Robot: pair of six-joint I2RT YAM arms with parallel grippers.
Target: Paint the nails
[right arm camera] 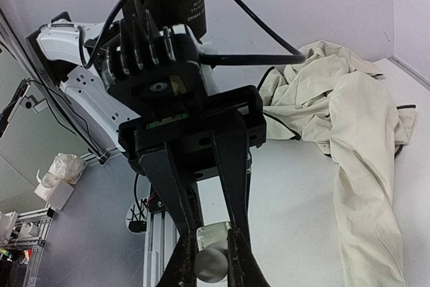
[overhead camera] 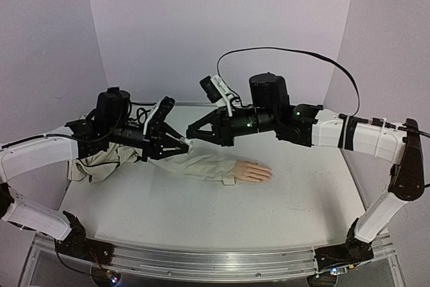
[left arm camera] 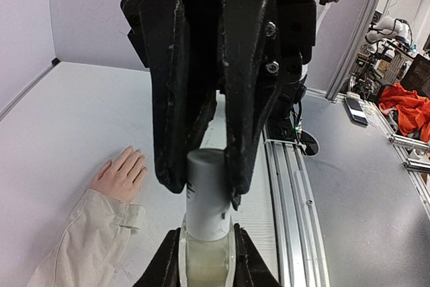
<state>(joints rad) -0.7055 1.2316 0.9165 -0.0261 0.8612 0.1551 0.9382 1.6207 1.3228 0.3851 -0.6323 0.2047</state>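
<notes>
The left gripper (left arm camera: 205,253) is clenched on the pale body of a small bottle (left arm camera: 205,260), and the right gripper (right arm camera: 211,260), meeting it tip to tip, is clamped on the bottle's white cap (left arm camera: 205,193). Both hang above the beige sleeve (overhead camera: 201,165), whose jacket (overhead camera: 101,162) lies heaped at the left. Just right of them the mannequin hand (overhead camera: 252,171) rests flat on the table (overhead camera: 302,199), its long axis left to right, with the nails (overhead camera: 268,173) pointing right, too small to make out.

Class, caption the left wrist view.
Left gripper holds the bottle, right gripper its white cap; mannequin hand lies nearby.
</notes>
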